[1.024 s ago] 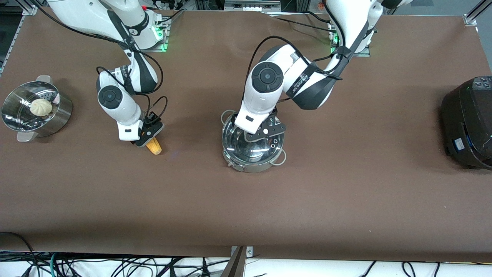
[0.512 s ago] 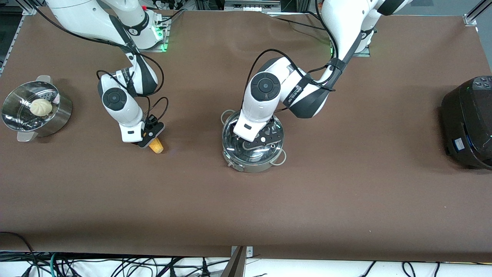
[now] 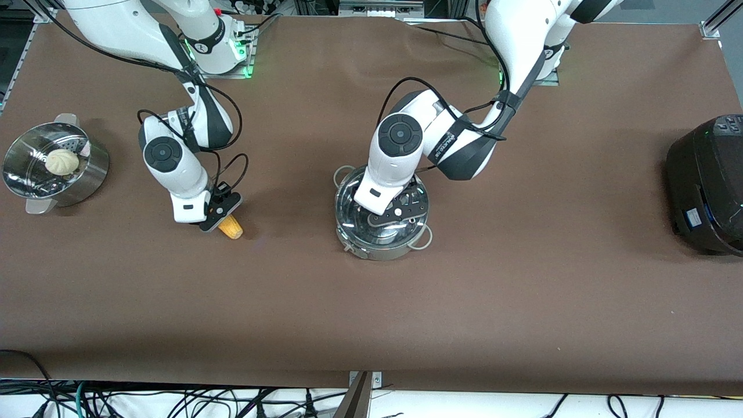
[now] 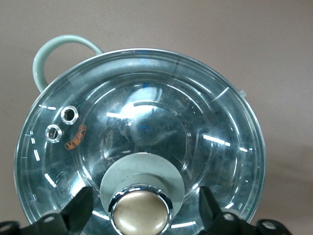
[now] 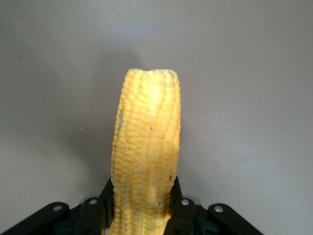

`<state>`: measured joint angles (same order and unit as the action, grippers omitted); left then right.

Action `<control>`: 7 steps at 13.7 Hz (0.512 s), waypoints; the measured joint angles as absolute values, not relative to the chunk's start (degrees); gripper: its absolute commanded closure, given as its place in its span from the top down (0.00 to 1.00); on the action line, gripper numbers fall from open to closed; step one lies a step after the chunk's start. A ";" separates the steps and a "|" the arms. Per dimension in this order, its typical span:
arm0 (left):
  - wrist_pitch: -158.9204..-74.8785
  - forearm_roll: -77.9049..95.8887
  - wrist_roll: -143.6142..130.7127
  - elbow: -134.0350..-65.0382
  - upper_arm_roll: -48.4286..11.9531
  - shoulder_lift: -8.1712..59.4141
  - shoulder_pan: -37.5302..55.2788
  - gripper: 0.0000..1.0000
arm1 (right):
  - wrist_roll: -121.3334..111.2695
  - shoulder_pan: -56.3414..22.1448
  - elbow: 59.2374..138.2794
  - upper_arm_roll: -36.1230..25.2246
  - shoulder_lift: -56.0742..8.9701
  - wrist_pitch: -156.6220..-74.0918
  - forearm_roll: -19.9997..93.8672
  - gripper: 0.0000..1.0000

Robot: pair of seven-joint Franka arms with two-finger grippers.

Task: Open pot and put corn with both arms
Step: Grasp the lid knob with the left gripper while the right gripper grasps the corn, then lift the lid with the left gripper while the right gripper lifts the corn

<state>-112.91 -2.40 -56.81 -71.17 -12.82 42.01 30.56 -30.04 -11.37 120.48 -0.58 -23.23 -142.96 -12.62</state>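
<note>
The steel pot [image 3: 380, 248] stands mid-table with its glass lid [image 3: 355, 204] on. My left gripper [image 3: 390, 212] is down on the lid. In the left wrist view its open fingers [image 4: 79, 211] stand on either side of the round metallic knob [image 4: 141, 211], with a gap on each side. The yellow corn [image 3: 231, 227] lies toward the right arm's end of the table from the pot. My right gripper [image 3: 216, 216] is shut on it. In the right wrist view the fingers [image 5: 104, 197] press both sides of the cob [image 5: 146, 147], which sticks out past them over the brown table.
A perforated steel steamer basket [image 3: 93, 177] with a pale bun [image 3: 61, 161] stands at the right arm's end of the table. A big black cooker [image 3: 708, 186] stands at the left arm's end. Brown table surface lies between the corn and the pot.
My left gripper has come down over the lid and now straddles the knob. My right gripper, with the corn in it, has shifted slightly toward the front camera.
</note>
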 measured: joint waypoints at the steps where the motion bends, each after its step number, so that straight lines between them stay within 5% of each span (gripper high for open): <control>1: -112.90 -2.40 -56.29 -71.31 -12.83 42.01 30.56 0.61 | -30.03 -11.36 117.70 -0.58 -23.13 -138.43 -12.62 0.00; 3: -112.63 -2.50 -55.66 -71.44 -12.82 41.94 30.56 0.36 | -30.04 -11.38 110.57 -0.57 -22.88 -127.59 -12.61 0.00; 5: -112.37 -2.64 -55.53 -71.42 -12.86 41.65 30.59 0.00 | -30.02 -11.42 102.54 -0.53 -22.76 -117.14 -12.41 0.00; 7: -112.37 -2.69 -55.49 -71.42 -12.87 41.65 30.68 0.00 | -30.00 -11.35 96.39 -0.55 -22.68 -111.65 -9.94 0.00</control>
